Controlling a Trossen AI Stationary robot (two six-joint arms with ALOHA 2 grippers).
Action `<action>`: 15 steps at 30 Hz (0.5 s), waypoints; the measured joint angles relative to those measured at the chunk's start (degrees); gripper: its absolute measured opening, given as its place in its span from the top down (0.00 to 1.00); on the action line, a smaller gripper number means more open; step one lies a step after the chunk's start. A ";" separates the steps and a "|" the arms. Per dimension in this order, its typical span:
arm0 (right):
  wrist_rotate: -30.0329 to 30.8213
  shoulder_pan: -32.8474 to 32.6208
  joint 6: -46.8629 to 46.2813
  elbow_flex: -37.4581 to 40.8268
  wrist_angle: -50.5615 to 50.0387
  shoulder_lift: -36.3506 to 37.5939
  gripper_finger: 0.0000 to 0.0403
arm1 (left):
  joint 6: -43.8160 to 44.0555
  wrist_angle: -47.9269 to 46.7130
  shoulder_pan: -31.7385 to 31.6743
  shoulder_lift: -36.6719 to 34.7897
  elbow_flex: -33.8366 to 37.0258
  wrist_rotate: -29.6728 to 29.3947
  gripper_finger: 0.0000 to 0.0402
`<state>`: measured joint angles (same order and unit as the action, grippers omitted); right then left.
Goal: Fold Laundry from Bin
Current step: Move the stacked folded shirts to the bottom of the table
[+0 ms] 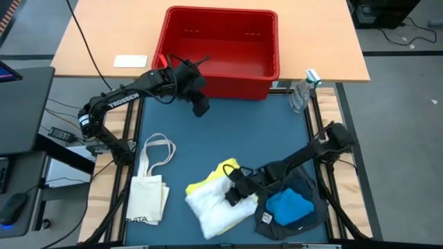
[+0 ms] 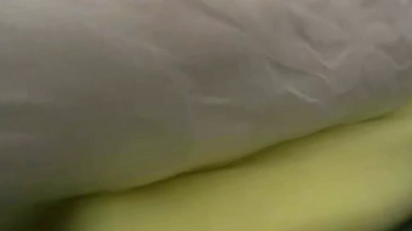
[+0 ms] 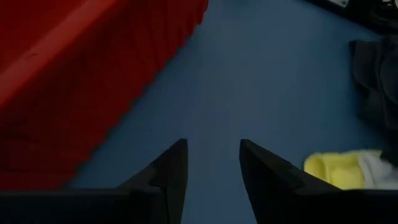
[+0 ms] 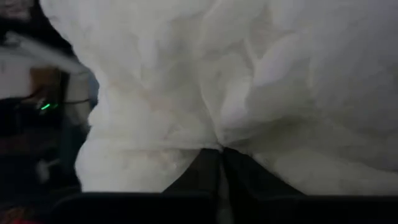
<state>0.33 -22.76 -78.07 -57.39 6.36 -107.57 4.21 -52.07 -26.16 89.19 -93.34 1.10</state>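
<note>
The red bin (image 1: 228,86) stands at the table's far middle. My left gripper (image 3: 213,149) hangs open above the blue table top just in front of the bin's near wall (image 3: 81,74), with nothing between its fingers. Near the front edge a white textured cloth (image 1: 218,207) lies crumpled on a yellow cloth (image 1: 208,181). My right gripper (image 1: 232,196) is shut on the white cloth. The low view is filled by the white cloth (image 2: 181,69) over the yellow one (image 2: 286,194). My right gripper pinches a gathered pucker on the white cloth's upper side (image 4: 221,142) between its two fingertips; creases run together there. The fingers slant down from the table's right side. The cloth lies slack on the yellow cloth and the table.
Dark grey and navy cloths (image 1: 308,190) with a bright blue piece (image 1: 289,206) lie heaped under my right arm at the near right. A cream tote bag (image 1: 149,190) lies at the near left. A clear bottle (image 1: 301,93) stands beside the bin's right corner.
</note>
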 joint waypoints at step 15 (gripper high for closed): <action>0.73 5.81 11.47 -6.03 -12.06 8.33 0.74 | -8.61 2.84 -4.06 0.00 0.00 -4.45 0.63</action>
<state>1.06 -16.95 -66.59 -63.42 -5.69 -99.24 -4.40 -49.23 -30.22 89.19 -93.34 -3.34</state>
